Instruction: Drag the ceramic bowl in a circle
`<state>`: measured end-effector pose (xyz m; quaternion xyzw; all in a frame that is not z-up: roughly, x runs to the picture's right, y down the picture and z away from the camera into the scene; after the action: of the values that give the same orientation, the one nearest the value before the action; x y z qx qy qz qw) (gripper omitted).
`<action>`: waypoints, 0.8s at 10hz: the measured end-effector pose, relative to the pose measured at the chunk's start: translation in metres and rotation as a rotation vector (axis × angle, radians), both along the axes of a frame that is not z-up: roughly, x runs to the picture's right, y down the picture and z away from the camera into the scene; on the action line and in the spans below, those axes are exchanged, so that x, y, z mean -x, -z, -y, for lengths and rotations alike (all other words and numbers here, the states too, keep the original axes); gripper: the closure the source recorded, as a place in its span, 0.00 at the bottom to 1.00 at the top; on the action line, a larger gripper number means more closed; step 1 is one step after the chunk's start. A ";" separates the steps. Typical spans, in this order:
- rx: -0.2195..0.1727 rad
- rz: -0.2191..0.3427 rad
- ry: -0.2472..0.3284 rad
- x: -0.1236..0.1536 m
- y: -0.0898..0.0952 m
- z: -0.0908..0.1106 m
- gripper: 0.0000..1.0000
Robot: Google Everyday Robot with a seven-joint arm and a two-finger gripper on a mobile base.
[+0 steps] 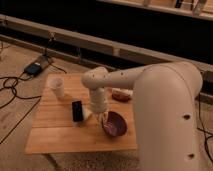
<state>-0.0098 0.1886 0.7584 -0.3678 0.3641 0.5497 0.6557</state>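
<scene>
The ceramic bowl [116, 123], round, shallow and dark purple-maroon, is held by its rim above the wooden table [55, 135] near its front right part. My gripper [102, 115] hangs from the big white arm [165, 100] and comes down at the bowl's left rim, gripping it. The arm hides the table's right side.
A small white cup [56, 86] stands at the table's back left. A black upright object [77, 110] stands just left of the gripper, with a small white thing beside it. A flat reddish-brown object [121, 96] lies behind the bowl. Cables and a box [33, 68] lie on the floor at left.
</scene>
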 end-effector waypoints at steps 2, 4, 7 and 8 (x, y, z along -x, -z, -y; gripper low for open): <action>0.005 -0.084 -0.040 -0.033 0.002 -0.004 1.00; -0.002 -0.177 -0.070 -0.072 -0.005 -0.003 1.00; -0.028 -0.293 -0.102 -0.123 -0.021 0.008 1.00; -0.043 -0.320 -0.106 -0.135 -0.029 0.015 1.00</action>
<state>0.1252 0.1741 0.7873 -0.2802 0.4320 0.6429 0.5670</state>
